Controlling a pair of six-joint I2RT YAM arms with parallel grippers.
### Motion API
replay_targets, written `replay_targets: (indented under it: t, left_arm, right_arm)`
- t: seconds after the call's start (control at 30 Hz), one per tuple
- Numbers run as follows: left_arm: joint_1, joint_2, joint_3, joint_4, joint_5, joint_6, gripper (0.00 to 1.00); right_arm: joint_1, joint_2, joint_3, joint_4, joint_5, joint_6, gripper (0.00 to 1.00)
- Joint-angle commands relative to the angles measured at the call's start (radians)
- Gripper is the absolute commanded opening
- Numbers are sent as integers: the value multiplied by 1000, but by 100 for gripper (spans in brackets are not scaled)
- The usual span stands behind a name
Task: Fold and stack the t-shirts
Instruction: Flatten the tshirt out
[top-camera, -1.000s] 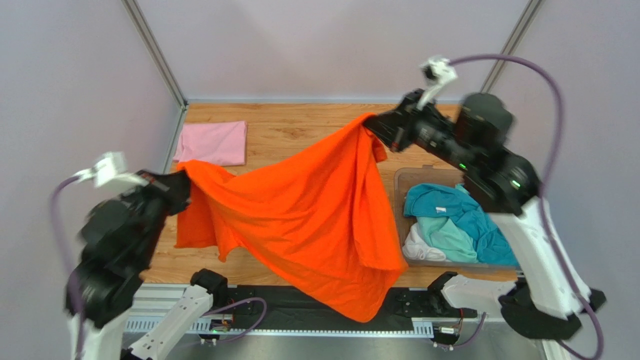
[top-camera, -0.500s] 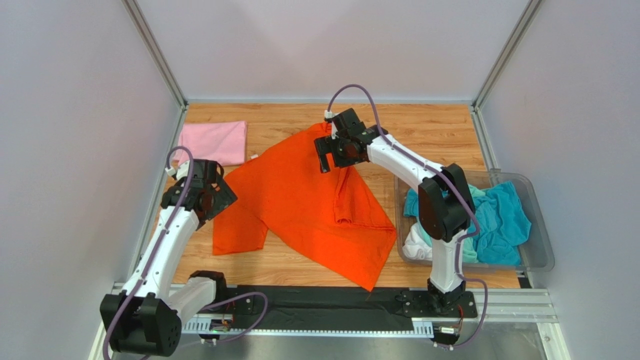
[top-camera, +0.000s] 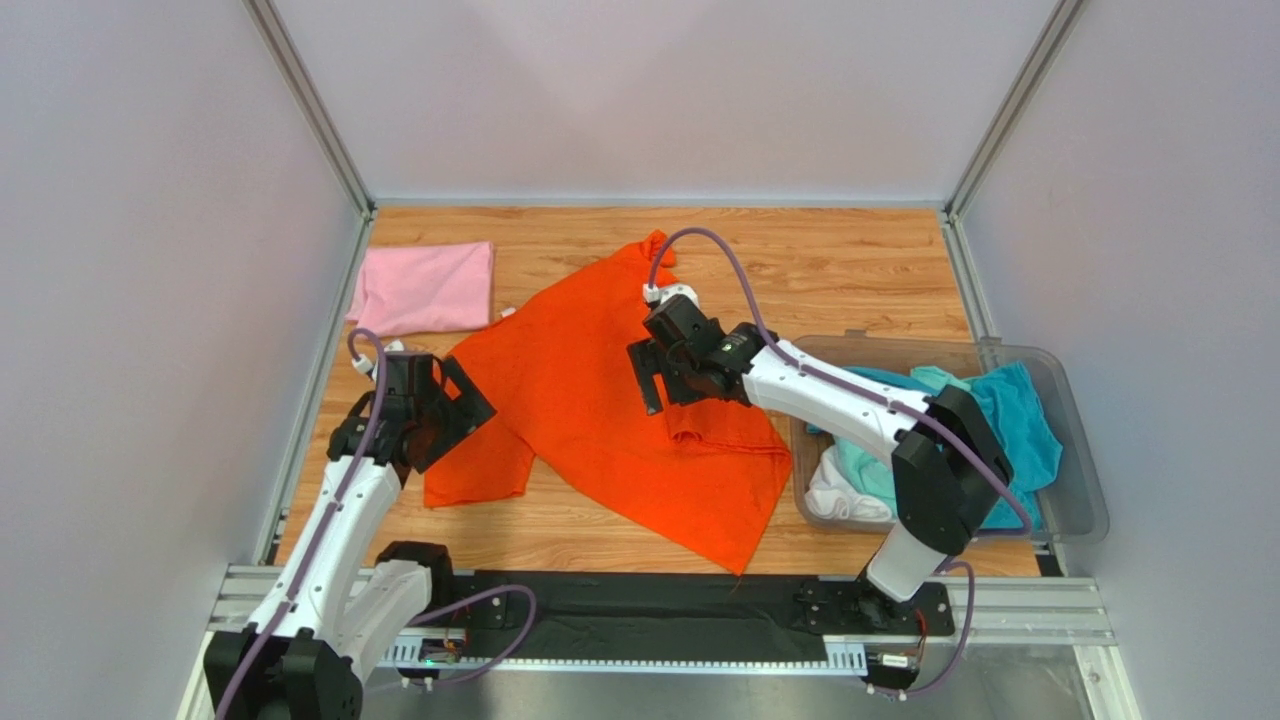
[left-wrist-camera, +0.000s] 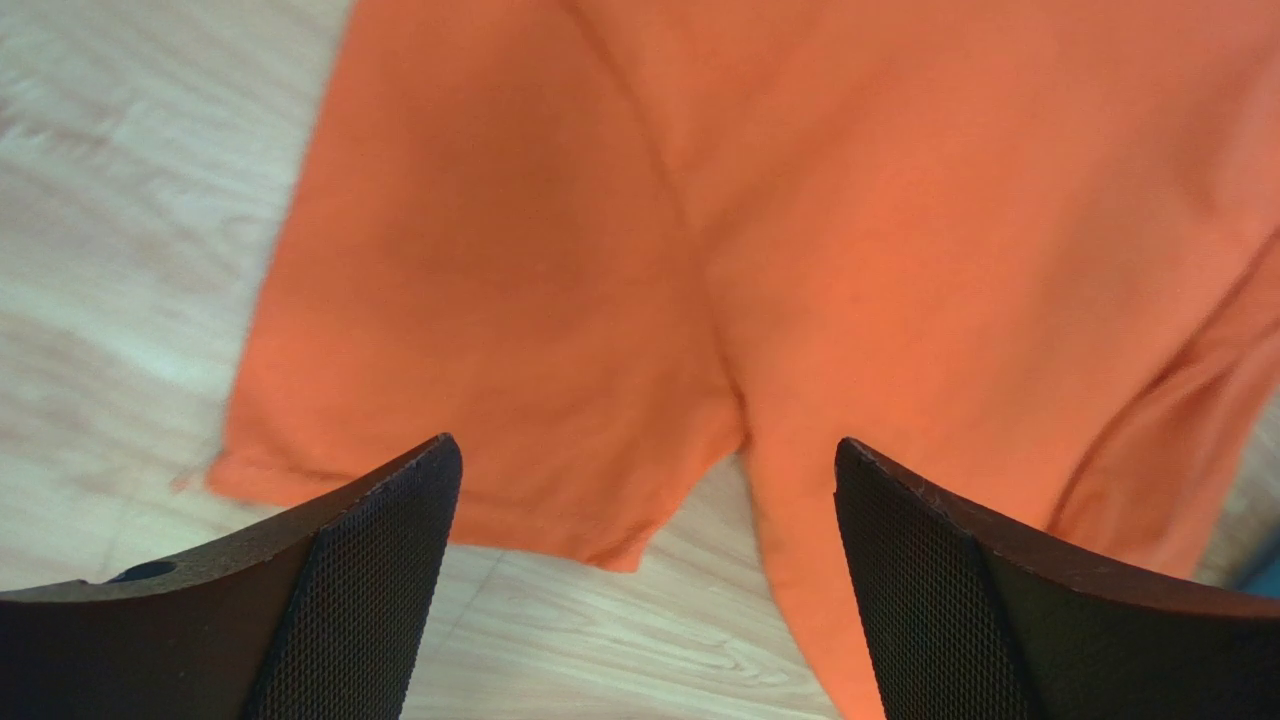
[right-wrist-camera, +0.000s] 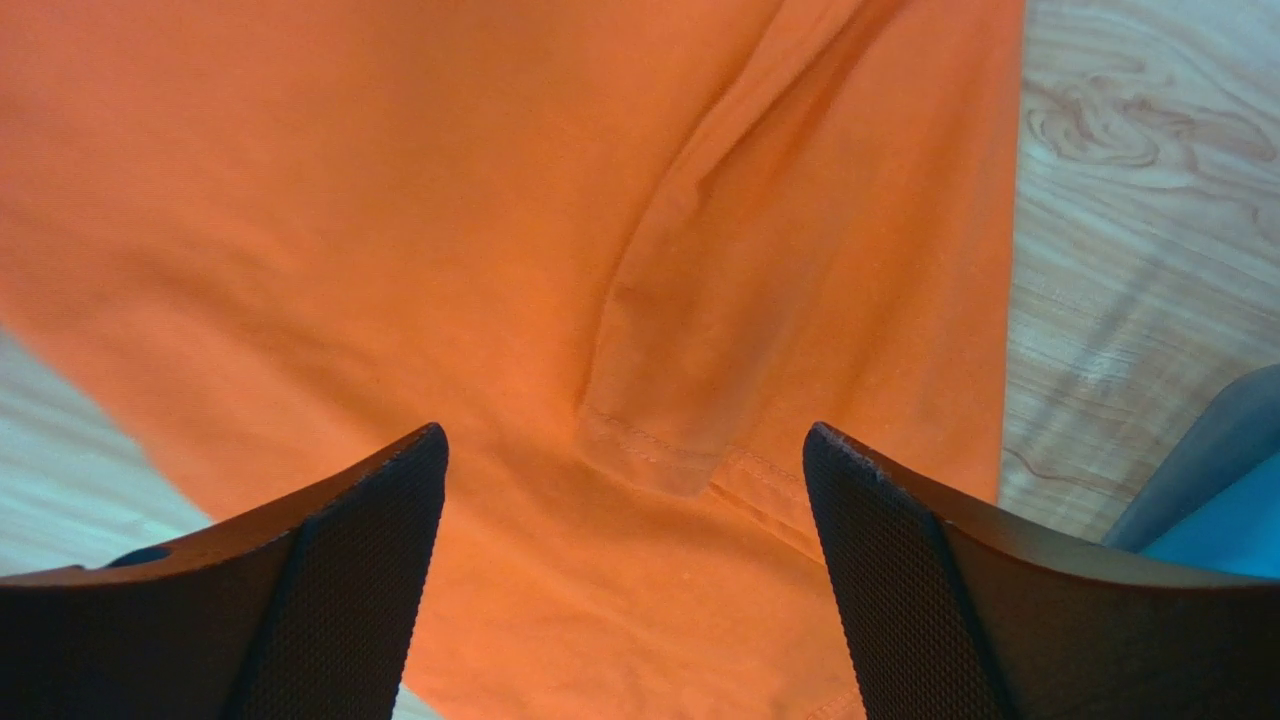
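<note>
The bright orange t-shirt (top-camera: 586, 405) lies spread and rumpled on the wooden table, one sleeve folded over near its right side (right-wrist-camera: 781, 300). My left gripper (top-camera: 448, 402) hovers open over its left sleeve (left-wrist-camera: 481, 300), holding nothing (left-wrist-camera: 646, 495). Above the shirt's middle my right gripper (top-camera: 655, 378) is also open, over the folded sleeve's hem, with nothing between its fingers (right-wrist-camera: 624, 480). A folded light pink t-shirt (top-camera: 425, 285) rests at the far left. Teal (top-camera: 1010, 428), mint (top-camera: 879, 462) and white (top-camera: 834, 503) shirts are bundled in the bin.
A clear plastic bin (top-camera: 1074, 518) stands at the right edge of the table, close to the right arm's elbow. Bare wood (top-camera: 842, 263) shows at the far right and along the near edge. Grey walls close in the table on three sides.
A second ago both grippers held the orange shirt stretched up in the air. They have let go; the shirt now lies on the table, and the right gripper has come nearer, over its middle.
</note>
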Motion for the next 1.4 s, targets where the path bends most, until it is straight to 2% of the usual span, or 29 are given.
replay_targets:
  t: [0.0,0.2,0.27,0.37,0.43,0.47,0.53,0.6,0.83,1.03,1.13,1.23,1.37]
  left_arm:
    - [5,44,34,182,127,26,100]
    - [5,239,101,277,194,58,100]
    - [5,294,114,322,212,63,100]
    - [5,403,157,306,202,90,100]
    - [5,457,161,322,200,101,100]
    - [5,480,160,325,187,101,100]
    - [5,502,157,329,173,103,100]
    - [5,531,150,329,150,106,100]
    - [5,574,109,277,79,113,100]
    - [5,555,52,254,24,92,100]
    - [6,537,25,254,32,84,100]
    - [5,511,2,242,21,74,100]
    - [5,441,-37,224,18,43,100]
  right_arm:
    - [3,61,-3,20,50,24,84]
    - [1,161,10,18,54,15,68]
    - [1,197,17,18,54,12,66]
    - [-2,239,33,2,54,7,65]
    - [-4,247,37,-3,63,5,52]
    - [-4,247,37,-5,73,9,39]
    - [-11,241,39,-6,80,10,28]
    - [-30,222,49,-14,91,15,20]
    - [-123,155,103,-34,71,-43,20]
    - [-293,159,200,-57,1,-50,20]
    - [-385,198,267,-65,-4,-39,21]
    - [-486,302,389,-119,-6,-11,22]
    - [-551,398,531,-170,88,35,23]
